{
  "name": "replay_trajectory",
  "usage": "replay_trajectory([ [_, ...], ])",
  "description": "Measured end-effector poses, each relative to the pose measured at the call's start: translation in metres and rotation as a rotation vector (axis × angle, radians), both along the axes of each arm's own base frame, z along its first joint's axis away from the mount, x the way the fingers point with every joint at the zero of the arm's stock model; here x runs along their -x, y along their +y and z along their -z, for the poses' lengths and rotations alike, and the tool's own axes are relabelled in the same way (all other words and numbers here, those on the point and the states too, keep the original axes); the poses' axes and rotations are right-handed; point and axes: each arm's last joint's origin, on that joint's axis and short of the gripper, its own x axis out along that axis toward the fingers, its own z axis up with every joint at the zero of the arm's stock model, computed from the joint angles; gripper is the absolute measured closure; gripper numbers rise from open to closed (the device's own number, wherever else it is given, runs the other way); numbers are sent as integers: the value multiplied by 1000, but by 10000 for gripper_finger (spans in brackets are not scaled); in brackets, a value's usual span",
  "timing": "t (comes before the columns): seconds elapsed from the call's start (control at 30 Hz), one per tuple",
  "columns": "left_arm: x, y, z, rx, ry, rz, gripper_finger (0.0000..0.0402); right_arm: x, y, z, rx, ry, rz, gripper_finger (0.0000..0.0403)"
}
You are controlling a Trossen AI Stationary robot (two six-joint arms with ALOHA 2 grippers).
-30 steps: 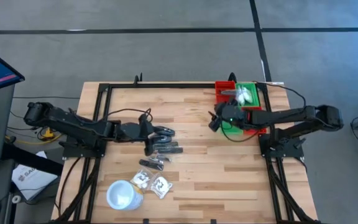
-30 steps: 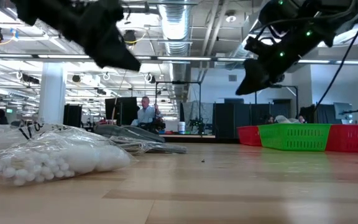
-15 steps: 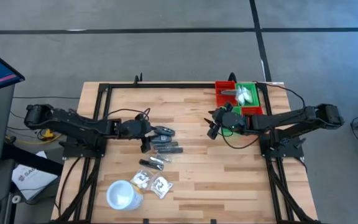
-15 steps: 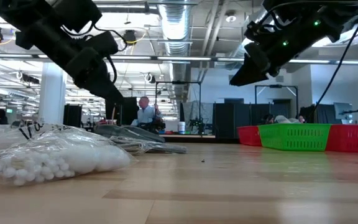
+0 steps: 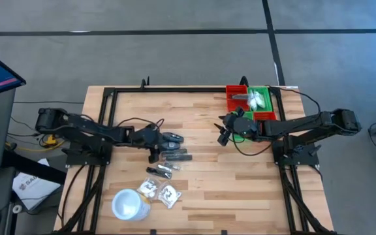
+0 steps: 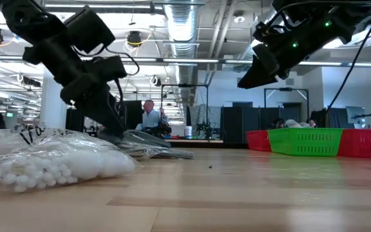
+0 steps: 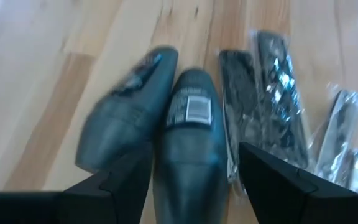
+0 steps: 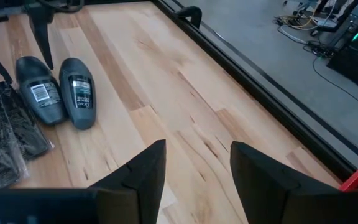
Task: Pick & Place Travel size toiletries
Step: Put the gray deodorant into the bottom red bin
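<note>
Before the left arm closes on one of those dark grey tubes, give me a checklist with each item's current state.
1. Left gripper fingers open: ok.
2. Fingers straddle one dark grey tube: ok.
3. Neighbouring second tube outside the fingers: cannot tell; it lies touching.
4. Fingers down at table height: ok in the low view.
5. Right gripper clear of the pile, empty above bare wood: ok.
6. Green bin has room: ok, a few items inside.

A large open-plan robotics lab: exposed silver ceiling ducts and strip lights overhead, a seated person at twelve o'clock among dark equipment racks, grey concrete floor around the wooden workbench.
</note>
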Motion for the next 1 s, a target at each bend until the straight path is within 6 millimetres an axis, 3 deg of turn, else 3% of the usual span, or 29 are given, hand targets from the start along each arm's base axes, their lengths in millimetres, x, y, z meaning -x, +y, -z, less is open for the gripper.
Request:
replay_trajectory([
  [0.3,-4,0,14,1,55,-1,182,-1,0,3,0,12,0,235],
  [1.0,-3,0,14,2,60,-6,215,-1,0,2,-1,9,-1,246],
])
